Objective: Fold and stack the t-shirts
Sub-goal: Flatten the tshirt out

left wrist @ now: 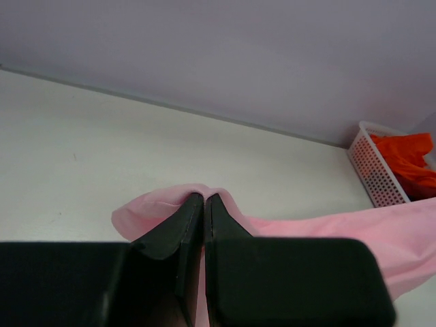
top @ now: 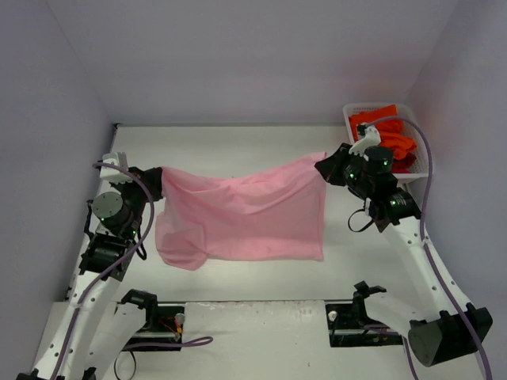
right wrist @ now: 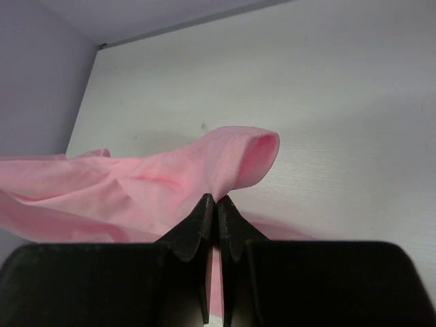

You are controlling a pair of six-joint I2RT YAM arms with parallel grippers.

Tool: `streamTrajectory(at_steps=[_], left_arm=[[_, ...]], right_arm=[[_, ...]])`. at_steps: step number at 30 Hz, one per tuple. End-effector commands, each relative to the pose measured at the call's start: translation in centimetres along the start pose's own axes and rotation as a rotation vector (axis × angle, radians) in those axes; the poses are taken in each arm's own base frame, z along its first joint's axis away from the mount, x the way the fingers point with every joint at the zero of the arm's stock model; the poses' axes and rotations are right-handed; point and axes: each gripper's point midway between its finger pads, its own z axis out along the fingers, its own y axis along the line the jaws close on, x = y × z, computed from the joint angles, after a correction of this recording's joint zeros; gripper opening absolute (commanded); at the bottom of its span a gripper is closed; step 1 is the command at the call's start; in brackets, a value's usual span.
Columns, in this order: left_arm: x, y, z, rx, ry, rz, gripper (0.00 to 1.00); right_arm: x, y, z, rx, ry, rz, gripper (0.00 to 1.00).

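Note:
A light pink t-shirt (top: 245, 210) hangs stretched between my two grippers above the white table. My left gripper (top: 158, 180) is shut on its left top corner, and in the left wrist view the pink cloth (left wrist: 153, 204) bunches over the closed left gripper (left wrist: 204, 199). My right gripper (top: 326, 168) is shut on the right top corner; in the right wrist view the cloth (right wrist: 170, 177) folds over the closed right gripper (right wrist: 217, 199). Orange-red t-shirts (top: 388, 134) lie heaped in the basket at the back right.
A white mesh basket (top: 424, 154) stands at the back right corner, also seen in the left wrist view as the basket (left wrist: 371, 170). Lilac walls close the table at the back and both sides. Both arm bases sit at the near edge.

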Motion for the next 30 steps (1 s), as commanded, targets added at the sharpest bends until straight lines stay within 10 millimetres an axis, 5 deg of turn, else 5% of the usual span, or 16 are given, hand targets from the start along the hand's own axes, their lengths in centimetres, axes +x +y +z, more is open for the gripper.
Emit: streamTrajectory(at_steps=[1, 15, 30], left_arm=[[-4.7, -3.2, -1.3, 0.124, -0.090, -0.004, 0.00], [-11.1, -7.5, -7.5, 0.296, -0.175, 0.005, 0.00], [-16.4, -10.4, -14.9, 0.428, -0.288, 0.000, 0.00]], right_arm=[[-4.6, 3.5, -2.6, -0.086, -0.142, -0.057, 0.00], [-8.2, 8.5, -7.6, -0.227, -0.264, -0.137, 0.00], [-12.5, 14.0, -18.1, -0.387, -0.470, -0.210, 0.00]])
